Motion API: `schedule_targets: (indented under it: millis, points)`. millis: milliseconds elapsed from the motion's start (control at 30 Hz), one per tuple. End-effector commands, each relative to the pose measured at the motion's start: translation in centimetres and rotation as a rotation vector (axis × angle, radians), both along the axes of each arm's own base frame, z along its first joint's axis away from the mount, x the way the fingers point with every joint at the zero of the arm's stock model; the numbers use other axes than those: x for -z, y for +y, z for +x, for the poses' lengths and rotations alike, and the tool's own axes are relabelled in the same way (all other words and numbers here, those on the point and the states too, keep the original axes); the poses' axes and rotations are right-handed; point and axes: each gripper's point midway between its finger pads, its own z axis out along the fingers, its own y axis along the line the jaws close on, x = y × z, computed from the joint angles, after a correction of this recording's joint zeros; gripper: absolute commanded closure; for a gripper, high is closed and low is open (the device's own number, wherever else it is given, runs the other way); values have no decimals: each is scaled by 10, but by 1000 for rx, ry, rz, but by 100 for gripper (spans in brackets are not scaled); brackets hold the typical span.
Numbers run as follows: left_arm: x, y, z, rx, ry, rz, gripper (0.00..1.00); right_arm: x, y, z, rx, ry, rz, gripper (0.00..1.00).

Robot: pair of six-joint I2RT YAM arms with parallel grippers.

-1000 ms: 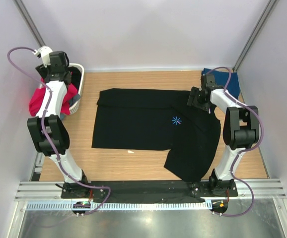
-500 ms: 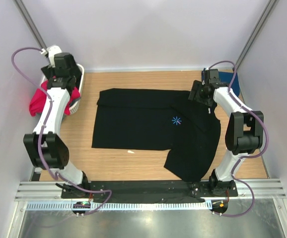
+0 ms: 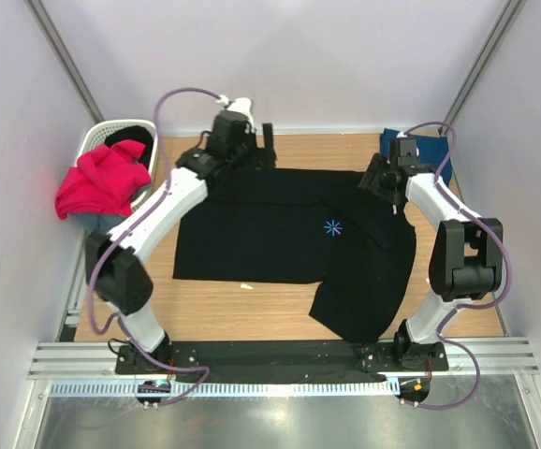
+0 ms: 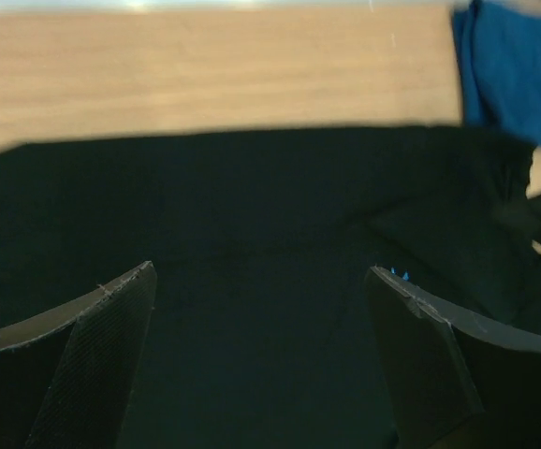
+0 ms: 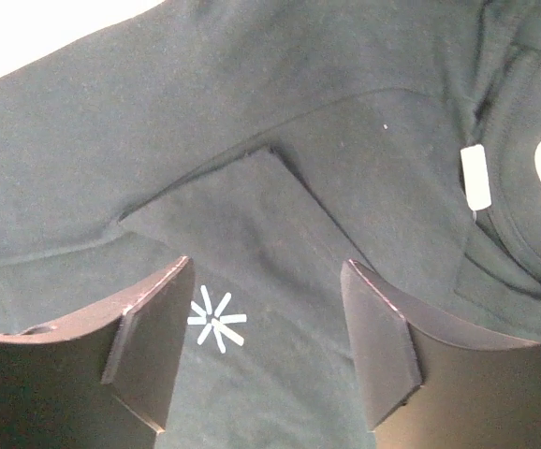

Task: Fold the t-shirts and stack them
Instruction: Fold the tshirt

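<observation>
A large black t-shirt (image 3: pixel 280 229) lies spread on the wooden table, its tiny blue chest mark (image 3: pixel 332 226) facing up. My left gripper (image 3: pixel 264 148) hovers over the shirt's far edge, open and empty; in the left wrist view its fingers (image 4: pixel 111 318) frame black cloth (image 4: pixel 252 206). My right gripper (image 3: pixel 378 178) hangs open above the collar end. In the right wrist view the chest mark (image 5: pixel 216 320) shows beside the left finger and the neck label (image 5: pixel 476 176) at upper right. The navy t-shirt (image 3: pixel 428 150) lies at the back right. The magenta t-shirt (image 3: pixel 102 180) drapes over the basket.
A white lattice laundry basket (image 3: pixel 97 140) stands at the far left with dark cloth inside. Bare wood (image 3: pixel 233 304) runs along the near side of the black shirt. Grey walls close in the table on three sides. In the left wrist view the navy shirt (image 4: pixel 519 75) fills the top right corner.
My left arm has swung from the basket rightward to the far edge of the black shirt, and its jaws have widened. The right gripper has shifted only slightly.
</observation>
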Motion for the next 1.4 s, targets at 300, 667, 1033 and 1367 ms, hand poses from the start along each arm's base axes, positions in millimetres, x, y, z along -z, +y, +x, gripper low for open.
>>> schedule_targets:
  millis: [300, 667, 1033, 1367]
  points:
    - [85, -23, -14, 16, 207, 43, 6, 38, 5, 47, -23, -28, 5, 38]
    - [102, 5, -31, -24, 243, 140, 3, 51, 13, 72, -63, -31, 16, 43]
    - [109, 6, -34, -24, 272, 130, 3, 55, 26, 70, -94, -25, 70, 47]
    - [108, 9, -41, -23, 282, 125, 3, 67, 31, 55, -114, 5, 79, 71]
